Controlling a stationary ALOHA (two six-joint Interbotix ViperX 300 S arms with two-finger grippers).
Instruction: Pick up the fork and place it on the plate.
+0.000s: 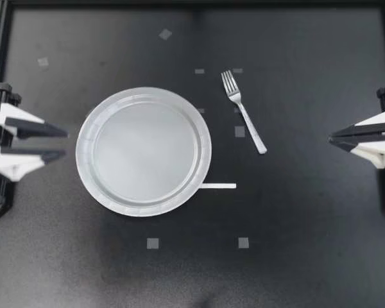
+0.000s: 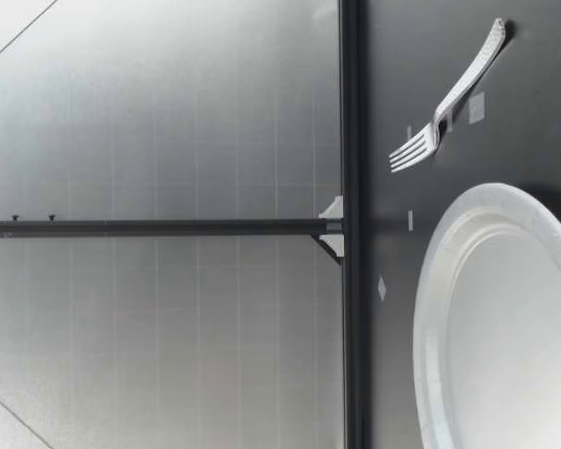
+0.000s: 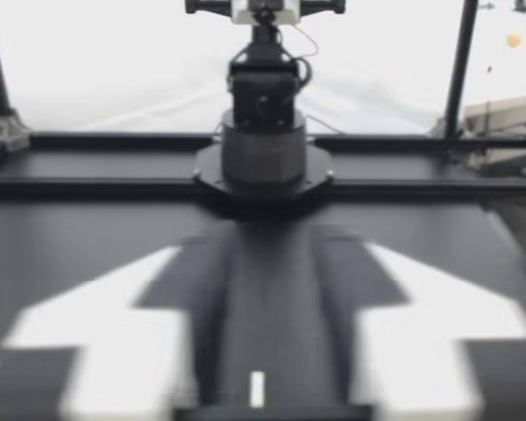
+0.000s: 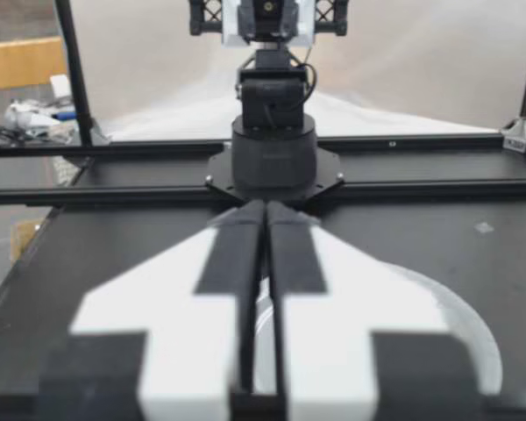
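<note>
A silver fork [image 1: 244,112] lies flat on the black table, right of the plate, tines toward the far edge. The white paper plate [image 1: 143,151] sits left of centre with nothing on it. My left gripper [image 1: 65,144] hovers at the table's left edge, well clear of the plate, its fingers apart and holding nothing. At the right edge, far from the fork, my right gripper [image 1: 331,139] has its fingers pressed together and is empty. In the low view the fork [image 2: 449,98] lies beyond the plate [image 2: 505,309], and no gripper shows.
A white tape strip [image 1: 218,186] lies beside the plate's near right rim. Small grey tape squares [image 1: 153,243] dot the table. A black frame rail [image 1: 192,3] borders the far edge. The right wrist view shows the plate's rim [image 4: 460,324] beyond my right gripper.
</note>
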